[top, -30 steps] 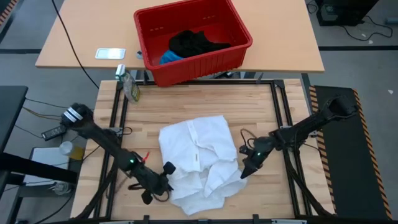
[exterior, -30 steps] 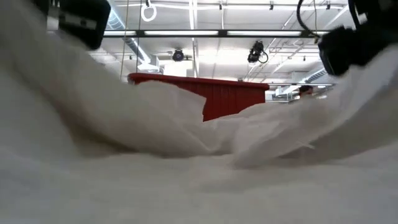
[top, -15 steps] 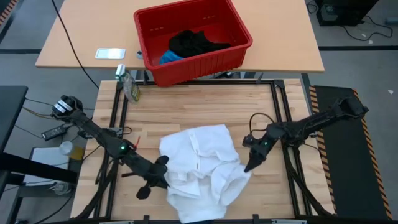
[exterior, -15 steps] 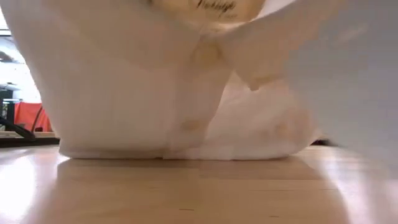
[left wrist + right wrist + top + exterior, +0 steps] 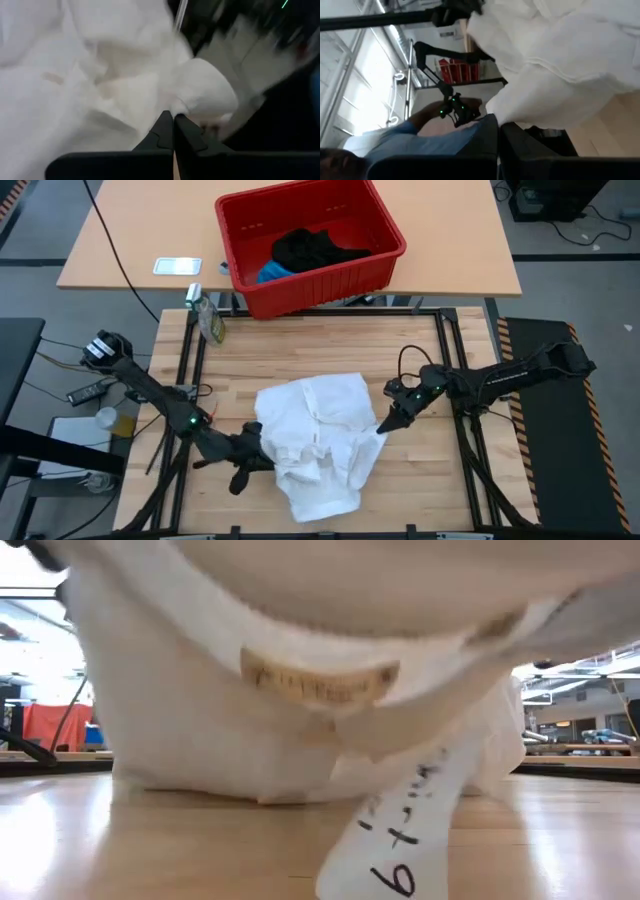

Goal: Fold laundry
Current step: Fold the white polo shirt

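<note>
Left gripper [image 5: 262,448], high view: 2 dark fingers pinched together on the left edge of the crumpled white cloth garment [image 5: 318,438], which is held up above the pale wooden slatted table [image 5: 300,355]. Right gripper [image 5: 381,427] clamps the garment's right edge, directly across from the left one. Well beyond both, the red plastic basket [image 5: 385,235] holds the black cloth garment [image 5: 313,248] and the bright blue cloth garment [image 5: 272,272].

Low view: white garment [image 5: 200,720] hangs lifted above the table [image 5: 150,850]; a white paper tag [image 5: 395,840] with handwriting dangles beneath it.

Left wrist view: fingers [image 5: 162,131] closed on a white fold [image 5: 202,95].

Right wrist view: fingers [image 5: 512,145] closed beneath the white cloth [image 5: 560,65]; a blue sleeve [image 5: 400,142] shows beyond.
</note>
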